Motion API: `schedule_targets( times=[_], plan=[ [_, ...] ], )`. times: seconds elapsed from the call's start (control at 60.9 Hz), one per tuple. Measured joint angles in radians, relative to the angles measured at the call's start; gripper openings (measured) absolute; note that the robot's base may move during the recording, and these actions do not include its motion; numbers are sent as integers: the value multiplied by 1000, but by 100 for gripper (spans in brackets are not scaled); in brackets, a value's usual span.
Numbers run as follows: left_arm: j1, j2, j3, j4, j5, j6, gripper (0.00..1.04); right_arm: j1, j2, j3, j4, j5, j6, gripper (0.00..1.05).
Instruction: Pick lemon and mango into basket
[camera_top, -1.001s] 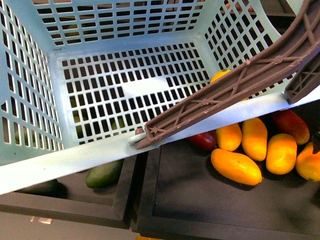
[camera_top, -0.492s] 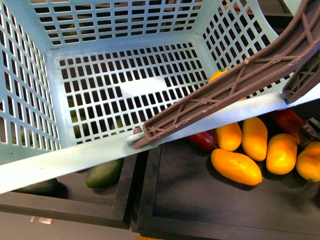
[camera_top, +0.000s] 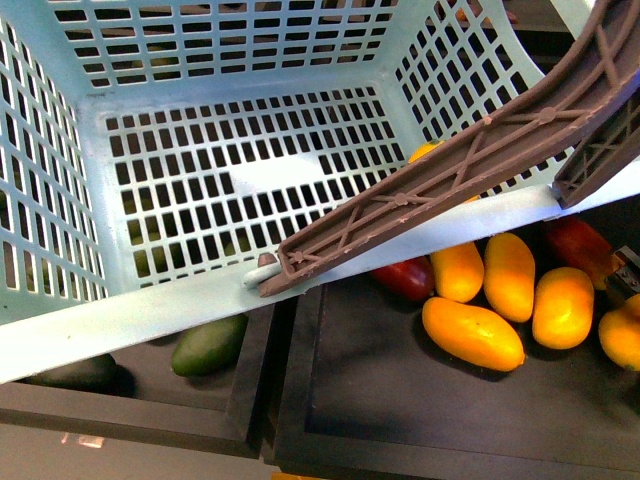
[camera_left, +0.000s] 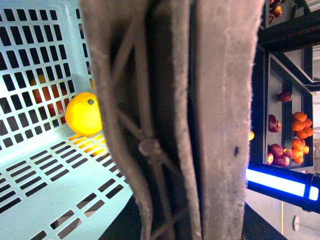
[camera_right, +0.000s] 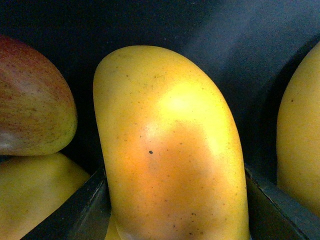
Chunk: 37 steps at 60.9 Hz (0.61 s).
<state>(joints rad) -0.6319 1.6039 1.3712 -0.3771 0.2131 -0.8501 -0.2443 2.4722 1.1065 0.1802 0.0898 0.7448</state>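
basket (camera_top: 120, 320) upright and close by, likely for a short drop | right gripper (camera_right: 172, 205) around mango (camera_right: 170, 135) at 3 o'clock, cannot tell if squeezing | left gripper: cannot tell

Bright, even light on the basket (camera_top: 150, 315); shadow pools beneath its rim. Its handle (camera_left: 220, 120) is blurred against my left wrist camera. The mango (camera_right: 170, 150) shows soft glare, probably overhead light.

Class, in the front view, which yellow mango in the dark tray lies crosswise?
The mango nearest the camera, alone in front of the row; the other yellow mangoes point away from the camera, side by side.
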Motion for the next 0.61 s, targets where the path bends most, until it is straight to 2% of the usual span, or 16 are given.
schedule_targets(
  times=[0.115, 0.246, 0.443, 0.607],
  plan=[
    [0, 0, 0, 0, 1, 0, 17, -13, -14, -29, 34, -11, -13, 61],
    [0, 0, 0, 0, 2, 0, 17, -44, -66, -92, 101, -41, -92, 61],
    [0, 0, 0, 0, 3, 0, 17, -124, -259, -224, 172, -151, -229, 61],
    [0, 0, 0, 0, 2, 0, 17, -185, -510, -347, 158, -237, -344, 61]
  ],
)
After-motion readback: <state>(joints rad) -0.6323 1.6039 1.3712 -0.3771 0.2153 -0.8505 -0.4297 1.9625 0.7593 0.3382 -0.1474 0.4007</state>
